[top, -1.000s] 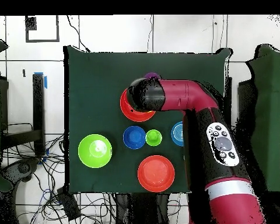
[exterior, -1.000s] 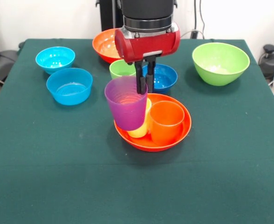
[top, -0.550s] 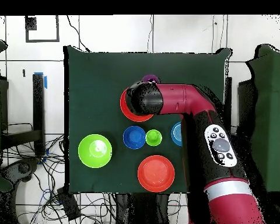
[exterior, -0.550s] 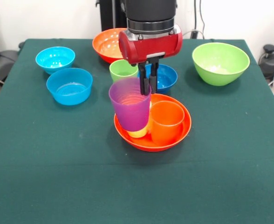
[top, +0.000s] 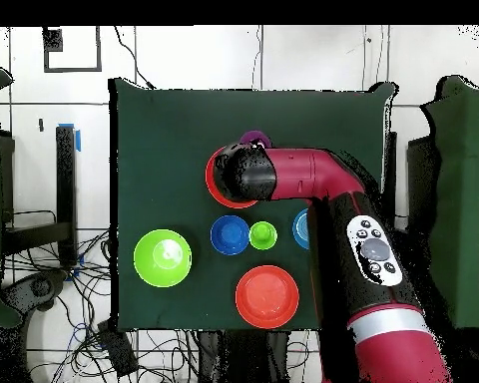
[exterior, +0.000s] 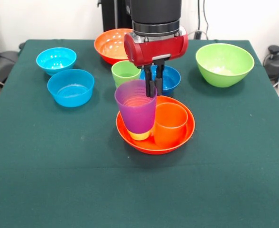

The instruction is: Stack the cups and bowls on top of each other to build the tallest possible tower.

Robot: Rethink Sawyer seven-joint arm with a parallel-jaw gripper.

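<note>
The purple cup [exterior: 136, 105] hangs mouth-up over the orange bowl [exterior: 182, 137] at the table's middle, and the gripper [exterior: 153, 89] has its black fingers clamped on the cup's rim at the side nearest the dark blue bowl [exterior: 168, 79], one finger inside the wall and one outside by the look of it. The cup's base sits right over the yellow cup [exterior: 140, 135], of which only a sliver of the bottom shows beneath the purple, so whether the two already touch cannot be told from here. Just beside them in the same orange bowl stands the orange cup [exterior: 170, 123], upright and near enough to brush the purple one. This is thin, glossy plastic (light as anything, and probably slippery), so a pinch on the rim seems the only sensible hold; the wall may flex a little and the cup could tilt from a one-sided grip, though it hangs close to straight now. Beyond the orange bowl, the green cup [exterior: 125, 72] stands next to the dark blue bowl, a second orange bowl [exterior: 108, 44] lies behind those, the lime green bowl [exterior: 224, 63] is well off to one side, and two light blue bowls [exterior: 70, 87] lie well off to the other.
</note>
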